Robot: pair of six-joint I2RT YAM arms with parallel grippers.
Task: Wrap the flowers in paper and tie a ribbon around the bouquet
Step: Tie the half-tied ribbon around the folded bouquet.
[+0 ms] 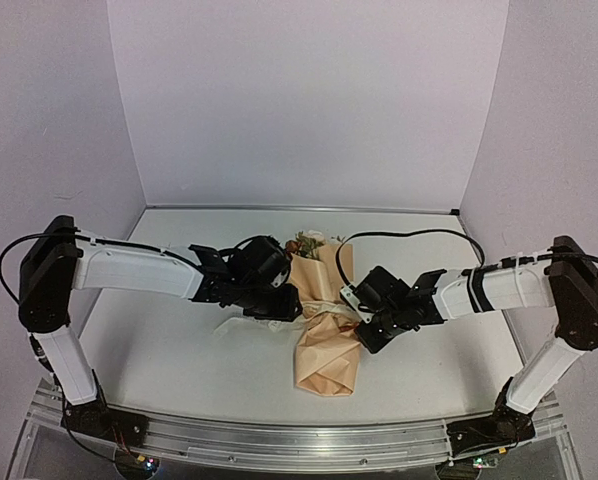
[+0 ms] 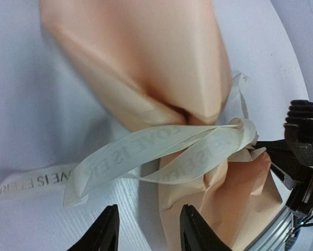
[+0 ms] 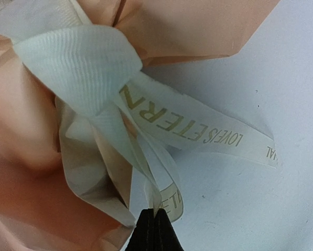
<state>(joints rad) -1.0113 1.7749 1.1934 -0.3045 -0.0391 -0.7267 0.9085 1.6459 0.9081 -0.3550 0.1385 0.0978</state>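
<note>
kraft paper [image 1: 327, 350] was wrapped round the flowers [image 1: 307, 243] on the table [image 1: 179, 340] & the ribbon [image 2: 146, 149] looped its waist, but the bow looked unfinished: right gripper [image 3: 155, 214] pinched a ribbon tail, left gripper [image 2: 149, 209] spread, holding nothing.

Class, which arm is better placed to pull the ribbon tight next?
Right, probably: the right gripper pinches a ribbon strand beside the bouquet; the left gripper stands open, short of the ribbon.
</note>
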